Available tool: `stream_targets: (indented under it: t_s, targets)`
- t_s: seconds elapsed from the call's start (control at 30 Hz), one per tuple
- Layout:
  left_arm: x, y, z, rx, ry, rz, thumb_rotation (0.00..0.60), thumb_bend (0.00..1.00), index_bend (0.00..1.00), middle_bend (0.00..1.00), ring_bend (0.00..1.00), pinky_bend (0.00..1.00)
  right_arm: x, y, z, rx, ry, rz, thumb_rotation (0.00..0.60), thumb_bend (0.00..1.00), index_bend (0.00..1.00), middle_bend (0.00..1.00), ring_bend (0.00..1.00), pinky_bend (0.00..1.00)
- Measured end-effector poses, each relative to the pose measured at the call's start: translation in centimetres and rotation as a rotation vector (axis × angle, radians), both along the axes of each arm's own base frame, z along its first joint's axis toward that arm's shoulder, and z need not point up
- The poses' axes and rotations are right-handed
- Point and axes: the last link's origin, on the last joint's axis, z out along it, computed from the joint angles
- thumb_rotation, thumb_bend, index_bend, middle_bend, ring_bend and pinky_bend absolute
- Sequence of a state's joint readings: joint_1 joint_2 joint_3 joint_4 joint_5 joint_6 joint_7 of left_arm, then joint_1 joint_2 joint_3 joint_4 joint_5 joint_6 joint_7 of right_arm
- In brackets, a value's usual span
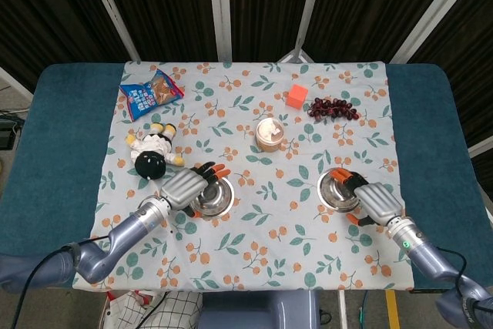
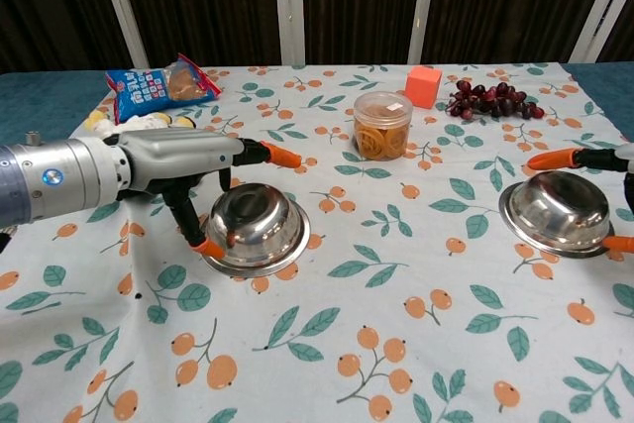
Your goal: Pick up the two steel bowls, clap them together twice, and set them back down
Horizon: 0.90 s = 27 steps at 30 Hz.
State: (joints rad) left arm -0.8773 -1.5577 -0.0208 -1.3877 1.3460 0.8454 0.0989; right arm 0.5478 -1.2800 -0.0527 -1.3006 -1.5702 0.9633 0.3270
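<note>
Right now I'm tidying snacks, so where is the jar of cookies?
The cookie jar stands upright near the table's centre in both views, between the two steel bowls and farther back, just in front-left of the orange cube.

A white tablecloth printed with orange fruit and green leaves (image 1: 254, 244) is covering a teal table (image 1: 54, 152). The left hand (image 1: 185, 186) is resting over the near-left rim of a round steel bowl (image 1: 215, 197) that is sitting upside down on the cloth. The right hand (image 1: 375, 200) is lying against the near-right rim of a second round steel bowl (image 1: 336, 189). A black-and-white plush doll (image 1: 153, 151) is lying just beyond the left hand. A blue snack packet (image 1: 150, 92), an orange cube (image 1: 296, 96), a dark grape cluster (image 1: 333, 107) and a lidded round tub of snacks (image 1: 269, 135) are sitting farther back.
</note>
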Motion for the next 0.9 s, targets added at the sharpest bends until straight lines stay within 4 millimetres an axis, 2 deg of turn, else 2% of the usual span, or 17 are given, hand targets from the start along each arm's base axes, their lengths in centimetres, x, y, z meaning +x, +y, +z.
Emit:
stream_targets:
  t_s: [0.17, 0.2, 0.3, 0.33, 0.43, 0.5, 0.63, 0.73, 0.9]
  targets:
    - [0.6, -0.1, 0.3, 0.037, -0.058, -0.051, 0.600, 0.01, 0.00, 0.00, 0.00, 0.16, 0.9, 0.3, 0.2, 0.012, -0.047, 0.007, 0.600, 0.36, 0.00, 0.00, 0.03, 0.47]
    - [0.6, -0.1, 0.5, 0.047, -0.073, -0.060, 0.600, 0.02, 0.00, 0.00, 0.00, 0.15, 1.1, 0.3, 0.3, 0.007, -0.052, 0.013, 0.585, 0.36, 0.00, 0.00, 0.02, 0.45]
    - [0.9, -0.2, 1.3, 0.083, -0.136, -0.085, 0.600, 0.03, 0.00, 0.00, 0.00, 0.14, 1.6, 0.2, 1.0, -0.028, -0.072, 0.039, 0.472, 0.36, 0.00, 0.00, 0.00, 0.30]
    - [1.0, -0.2, 1.8, 0.098, -0.163, -0.094, 0.600, 0.04, 0.00, 0.00, 0.00, 0.14, 1.8, 0.2, 1.2, -0.044, -0.077, 0.049, 0.461, 0.36, 0.00, 0.00, 0.00, 0.25]
    - [0.8, -0.5, 3.5, 0.156, -0.216, -0.126, 0.600, 0.04, 0.00, 0.00, 0.00, 0.13, 2.3, -0.1, 2.4, -0.121, -0.076, 0.097, 0.502, 0.36, 0.00, 0.00, 0.00, 0.11]
    - [0.3, -0.9, 4.8, 0.198, -0.240, -0.144, 0.600, 0.04, 0.00, 0.00, 0.00, 0.13, 2.5, -0.2, 3.3, -0.190, -0.048, 0.136, 0.530, 0.36, 0.00, 0.00, 0.00, 0.07]
    - [-2.6, -3.1, 8.2, 0.308, -0.237, -0.139, 0.600, 0.04, 0.00, 0.00, 0.00, 0.10, 2.2, -0.3, 4.6, -0.324, 0.077, 0.187, 0.565, 0.36, 0.00, 0.00, 0.00, 0.05]
    - [-5.1, -4.9, 9.6, 0.374, -0.143, -0.103, 0.600, 0.04, 0.00, 0.00, 0.00, 0.10, 1.7, 0.3, 5.4, -0.438, 0.192, 0.192, 0.571, 0.36, 0.00, 0.00, 0.00, 0.00]
    - [-10.1, -9.6, 12.1, 0.511, -0.016, 0.087, 0.600, 0.04, 0.00, 0.00, 0.00, 0.10, -0.2, 4.2, 6.5, -0.577, 0.285, 0.058, 0.595, 0.36, 0.00, 0.00, 0.00, 0.00]
